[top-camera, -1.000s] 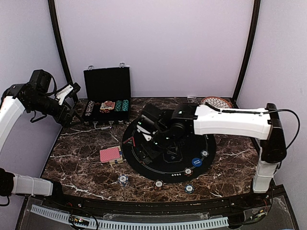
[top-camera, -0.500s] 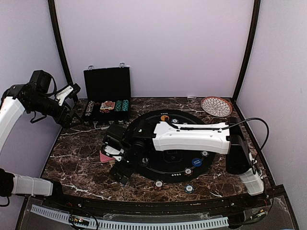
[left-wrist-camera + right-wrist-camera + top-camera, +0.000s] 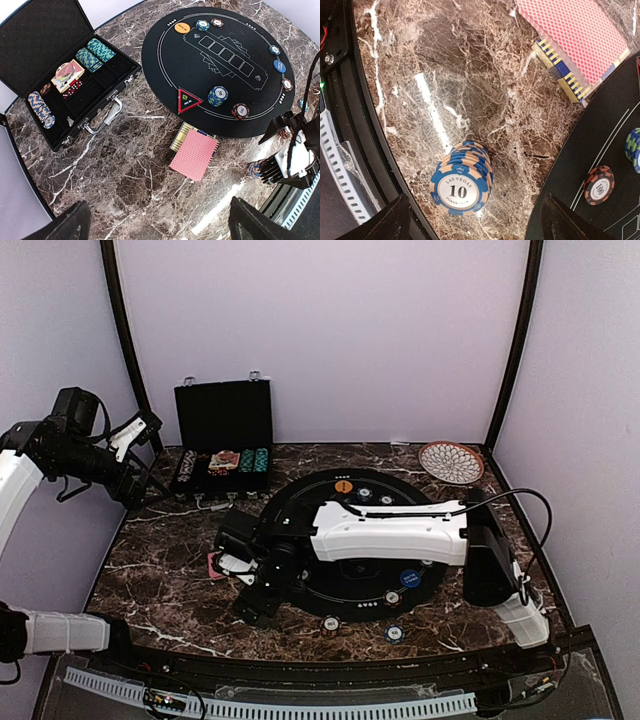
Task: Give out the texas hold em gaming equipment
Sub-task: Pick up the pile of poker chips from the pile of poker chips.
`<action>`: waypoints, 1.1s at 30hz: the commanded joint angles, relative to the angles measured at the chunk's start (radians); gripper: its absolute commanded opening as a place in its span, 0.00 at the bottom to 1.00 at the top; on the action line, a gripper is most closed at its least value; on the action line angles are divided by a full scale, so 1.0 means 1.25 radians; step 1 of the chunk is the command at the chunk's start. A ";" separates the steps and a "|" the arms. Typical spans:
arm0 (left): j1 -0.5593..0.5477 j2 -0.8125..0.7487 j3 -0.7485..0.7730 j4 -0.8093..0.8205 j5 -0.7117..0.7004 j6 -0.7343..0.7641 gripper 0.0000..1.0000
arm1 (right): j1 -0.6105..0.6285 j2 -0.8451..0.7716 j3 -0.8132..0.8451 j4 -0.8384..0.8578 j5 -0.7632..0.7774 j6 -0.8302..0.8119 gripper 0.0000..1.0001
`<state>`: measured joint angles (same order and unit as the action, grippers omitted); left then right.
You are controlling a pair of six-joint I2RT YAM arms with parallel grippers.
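The table (image 3: 160,570) is dark brown stone with white veins, and the walls (image 3: 330,330) are pale purple. A round black mat (image 3: 200,75) lies on it. The right gripper (image 3: 474,217) hangs wide open over a stack of blue chips (image 3: 462,177) on the bare stone near the front edge. The pink-backed cards (image 3: 194,156) lie just beside the mat. The left gripper (image 3: 160,225) is wide open too, holding nothing. The open black case (image 3: 45,45) sits at the back left.
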<state>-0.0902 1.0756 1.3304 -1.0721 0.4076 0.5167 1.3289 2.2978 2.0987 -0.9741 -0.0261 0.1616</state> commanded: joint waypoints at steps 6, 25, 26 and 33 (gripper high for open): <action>-0.004 -0.030 -0.011 -0.024 0.007 0.004 0.99 | 0.009 0.041 0.026 -0.005 0.009 -0.016 0.90; -0.005 -0.034 -0.006 -0.030 0.004 0.009 0.99 | 0.012 0.065 0.059 -0.016 0.017 -0.029 0.70; -0.004 -0.034 -0.004 -0.030 0.003 0.009 0.99 | 0.013 0.065 0.060 -0.017 0.016 -0.030 0.69; -0.004 -0.037 0.001 -0.033 0.000 0.010 0.99 | 0.018 0.076 0.065 -0.022 0.014 -0.035 0.67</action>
<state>-0.0902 1.0466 1.3277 -1.0847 0.4065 0.5167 1.3327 2.3657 2.1468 -0.9955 -0.0181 0.1291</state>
